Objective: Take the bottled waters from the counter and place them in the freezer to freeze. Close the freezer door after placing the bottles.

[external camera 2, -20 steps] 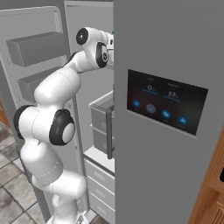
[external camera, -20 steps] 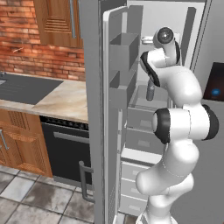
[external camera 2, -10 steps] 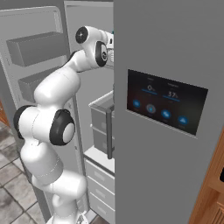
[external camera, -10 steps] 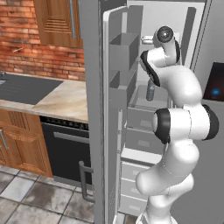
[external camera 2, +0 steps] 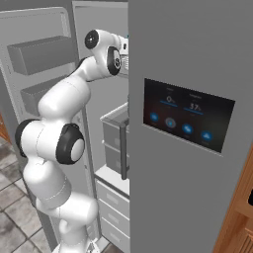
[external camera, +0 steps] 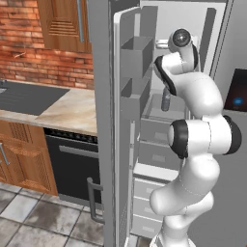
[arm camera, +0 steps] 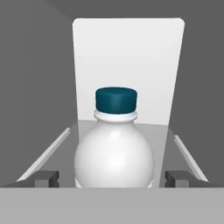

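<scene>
Claw (arm camera: 112,178): open, fingers wide either side of white bottle (arm camera: 114,155), not touching.
Dark bottle (external camera: 165,101): upright on freezer shelf (external camera: 155,115).
Freezer door (external camera: 129,120): open, bins beside arm.
Counter (external camera: 67,110): left, apart.

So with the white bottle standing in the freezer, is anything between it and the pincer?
Nothing visible. In the hand view the white bottle stands upright on the freezer shelf, directly between the open pincer tips, with bare gaps on both sides. The dark bottle sits on a lower shelf, well out of the way.
</scene>
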### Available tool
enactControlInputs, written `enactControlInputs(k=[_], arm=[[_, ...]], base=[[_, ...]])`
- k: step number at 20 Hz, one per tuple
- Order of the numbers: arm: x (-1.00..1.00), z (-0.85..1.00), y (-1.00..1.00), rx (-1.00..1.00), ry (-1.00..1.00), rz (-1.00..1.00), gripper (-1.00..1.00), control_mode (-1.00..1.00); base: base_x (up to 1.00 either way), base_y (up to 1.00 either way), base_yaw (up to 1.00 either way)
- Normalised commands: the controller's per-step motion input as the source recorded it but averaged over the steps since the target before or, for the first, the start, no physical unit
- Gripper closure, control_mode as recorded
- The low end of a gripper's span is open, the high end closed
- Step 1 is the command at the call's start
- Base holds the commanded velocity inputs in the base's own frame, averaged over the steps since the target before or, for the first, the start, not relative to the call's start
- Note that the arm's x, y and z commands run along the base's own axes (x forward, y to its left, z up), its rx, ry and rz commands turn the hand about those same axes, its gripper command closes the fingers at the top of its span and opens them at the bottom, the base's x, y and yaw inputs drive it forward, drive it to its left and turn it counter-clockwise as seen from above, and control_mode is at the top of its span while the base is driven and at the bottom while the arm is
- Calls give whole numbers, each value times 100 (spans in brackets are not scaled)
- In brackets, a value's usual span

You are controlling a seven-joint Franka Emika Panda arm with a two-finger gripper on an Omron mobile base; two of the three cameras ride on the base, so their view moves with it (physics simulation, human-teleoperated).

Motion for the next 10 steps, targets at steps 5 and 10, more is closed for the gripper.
enactControlInputs(k=[5,10], arm=[[-4,0,34,0,0,0,-100,-100],[-7,0,31,0,0,0,-100,-100]], base=[[0,0,0],[0,0,0]])
